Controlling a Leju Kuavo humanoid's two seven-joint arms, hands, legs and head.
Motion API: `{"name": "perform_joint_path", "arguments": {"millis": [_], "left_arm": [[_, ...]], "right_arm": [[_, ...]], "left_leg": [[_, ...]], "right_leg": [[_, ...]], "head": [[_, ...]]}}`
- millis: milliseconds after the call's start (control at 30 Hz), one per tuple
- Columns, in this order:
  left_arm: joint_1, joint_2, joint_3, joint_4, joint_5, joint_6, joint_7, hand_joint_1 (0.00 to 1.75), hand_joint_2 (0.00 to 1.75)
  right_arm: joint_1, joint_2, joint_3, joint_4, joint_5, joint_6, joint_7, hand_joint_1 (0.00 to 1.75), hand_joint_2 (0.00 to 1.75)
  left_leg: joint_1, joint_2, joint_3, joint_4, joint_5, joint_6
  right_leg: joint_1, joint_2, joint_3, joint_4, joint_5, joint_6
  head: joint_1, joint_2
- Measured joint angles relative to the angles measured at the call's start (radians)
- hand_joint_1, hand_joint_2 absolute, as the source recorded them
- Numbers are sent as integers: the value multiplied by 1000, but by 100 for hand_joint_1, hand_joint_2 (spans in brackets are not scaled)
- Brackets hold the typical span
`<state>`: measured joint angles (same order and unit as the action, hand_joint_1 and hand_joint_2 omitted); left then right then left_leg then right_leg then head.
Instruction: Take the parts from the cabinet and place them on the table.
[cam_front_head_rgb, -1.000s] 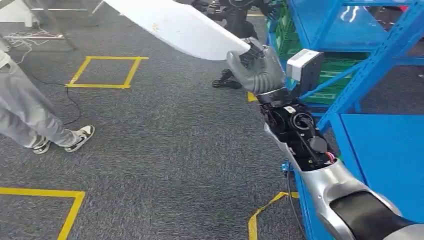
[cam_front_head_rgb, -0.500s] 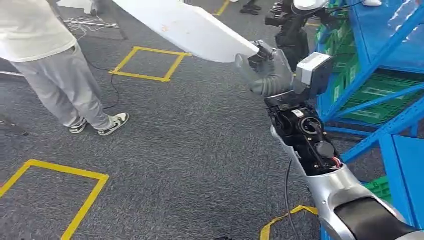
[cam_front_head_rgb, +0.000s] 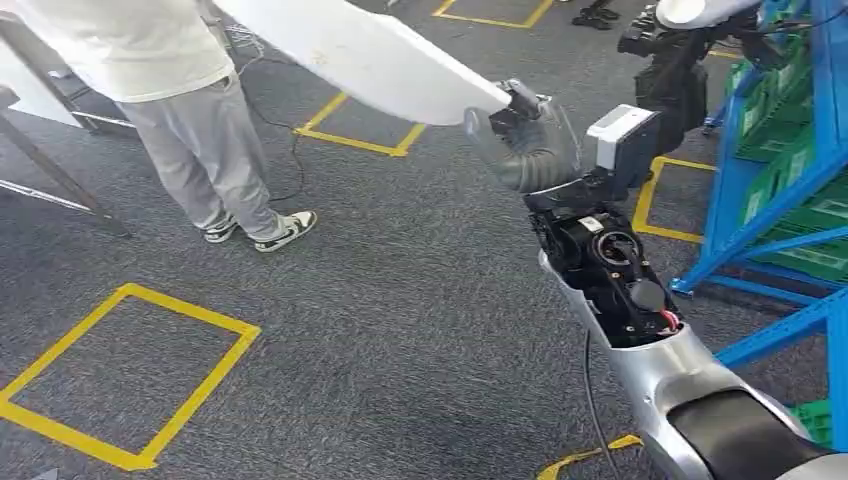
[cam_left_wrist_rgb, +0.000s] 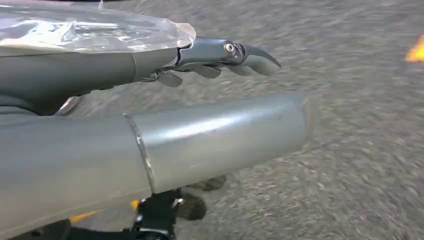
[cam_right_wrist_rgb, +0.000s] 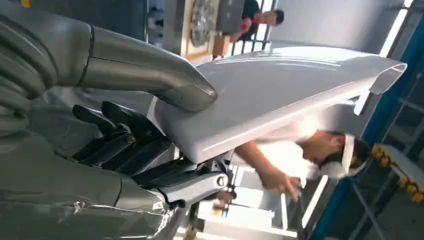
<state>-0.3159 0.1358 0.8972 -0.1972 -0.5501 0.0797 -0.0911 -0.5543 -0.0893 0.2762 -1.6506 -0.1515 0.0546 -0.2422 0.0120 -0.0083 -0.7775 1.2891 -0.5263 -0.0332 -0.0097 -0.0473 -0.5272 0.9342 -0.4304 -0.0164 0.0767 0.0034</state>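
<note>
A long white curved panel (cam_front_head_rgb: 370, 55) stretches from the top left of the head view to my right hand (cam_front_head_rgb: 525, 145), which grips its near end with the arm raised in front of me. In the right wrist view the thumb lies on top of the white panel (cam_right_wrist_rgb: 280, 95) and the dark fingers (cam_right_wrist_rgb: 135, 145) curl under its edge. My left hand (cam_left_wrist_rgb: 210, 135) hangs over grey carpet with its fingers stretched out and apart from the thumb, holding nothing.
A person (cam_front_head_rgb: 200, 120) in a white top and grey trousers stands at the upper left, close to the panel's far end. The blue rack (cam_front_head_rgb: 745, 190) with green crates (cam_front_head_rgb: 790, 160) is at the right. Yellow tape squares (cam_front_head_rgb: 130, 380) mark the carpet. A dark robot (cam_front_head_rgb: 680, 60) stands at the top right.
The whole view has swung round: the blue rack has slid off to the right and the person has come in at the left. My right hand still grips the white panel.
</note>
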Motion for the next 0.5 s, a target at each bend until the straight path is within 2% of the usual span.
{"name": "perform_joint_path", "arguments": {"millis": [33, 67, 100, 133, 167, 200, 233, 300, 333, 367, 400, 433, 467, 500], "left_arm": [[-2, 4, 2, 0, 3, 0, 6, 0, 0], [-3, 11, 3, 0, 3, 0, 9, 0, 0], [-6, 18, 3, 0, 4, 0, 11, 0, 0], [-9, 22, 3, 0, 5, 0, 12, 0, 0], [-16, 23, 3, 0, 5, 0, 12, 0, 0], [-18, 25, 4, 0, 5, -1, 12, 0, 0], [-17, 26, 5, 0, 5, -1, 12, 0, 0], [-17, 27, 5, 0, 3, -1, 10, 0, 0], [-16, 27, 6, 0, 2, -1, 7, 0, 0], [-19, 29, 6, 0, 2, -1, 4, 0, 0], [-22, 28, 7, 0, 0, -2, 1, 0, 0], [-24, 28, 7, 0, -2, -2, 0, 0, 0], [-24, 26, 7, 0, -5, -4, 0, 0, 0], [-23, 24, 7, 0, -5, -4, 0, 0, 0]], "right_arm": [[0, 1, 1, 3, -2, 5, 0, 175, 175], [0, 2, 1, 5, -2, 8, -2, 175, 175], [-1, 3, 1, 7, -3, 8, -2, 175, 175], [-2, 3, 1, 8, -3, 8, -2, 175, 175], [-3, 3, 0, 9, -3, 7, -2, 175, 175], [-9, 3, 0, 10, -3, 7, -2, 175, 175], [-12, 3, 0, 11, -3, 8, -3, 175, 175], [-13, 4, 1, 13, -3, 8, -3, 175, 175], [-16, 4, 0, 14, -2, 8, -3, 175, 175], [-20, 5, -1, 16, -2, 8, -3, 175, 175], [-25, 5, -1, 16, -2, 8, -3, 175, 175], [-27, 5, -2, 18, 0, 8, -3, 175, 175], [-26, 5, -2, 18, 2, 8, -2, 175, 175], [-24, 5, -2, 20, 3, 8, 0, 175, 175]], "left_leg": [[2, 2, 15, -28, 24, -2], [4, 7, 53, -97, 62, -4], [5, 20, 110, -202, 108, -4], [4, 55, 163, -297, 142, -2], [-10, 92, 182, -337, 130, 1], [-5, 68, 178, -338, 135, 18], [-6, 59, 176, -337, 133, 22], [-7, 34, 180, -338, 131, 36], [-1, 26, 183, -340, 132, 40], [-1, 15, 183, -340, 133, 44], [-1, 7, 183, -339, 133, 51], [-1, -5, 182, -339, 133, 53], [-3, -20, 183, -339, 132, 54], [-4, -34, 183, -338, 132, 54]], "right_leg": [[0, -13, 1, 0, -1, 1], [0, -25, 2, 0, -3, 2], [0, -37, 4, 1, -5, 6], [1, -47, 7, 4, -9, 12], [10, -57, 5, 7, -15, 19], [12, -67, 5, 8, -17, 23], [13, -74, 8, 8, -20, 26], [10, -95, 18, 8, -28, 38], [4, -44, 7, 22, -42, 47], [0, 9, -11, 68, -74, 50], [-1, 33, -45, 146, -113, 50], [1, 44, -92, 249, -158, 51], [2, 47, -140, 345, -189, 52], [2, 47, -169, 391, -193, 51]], "head": [[0, 0], [0, 0], [-1, 0], [-2, 0], [-6, 0], [2, 0], [9, 0], [9, 0], [12, 0], [13, 0], [15, 0], [17, 0], [20, 0], [19, 0]]}}
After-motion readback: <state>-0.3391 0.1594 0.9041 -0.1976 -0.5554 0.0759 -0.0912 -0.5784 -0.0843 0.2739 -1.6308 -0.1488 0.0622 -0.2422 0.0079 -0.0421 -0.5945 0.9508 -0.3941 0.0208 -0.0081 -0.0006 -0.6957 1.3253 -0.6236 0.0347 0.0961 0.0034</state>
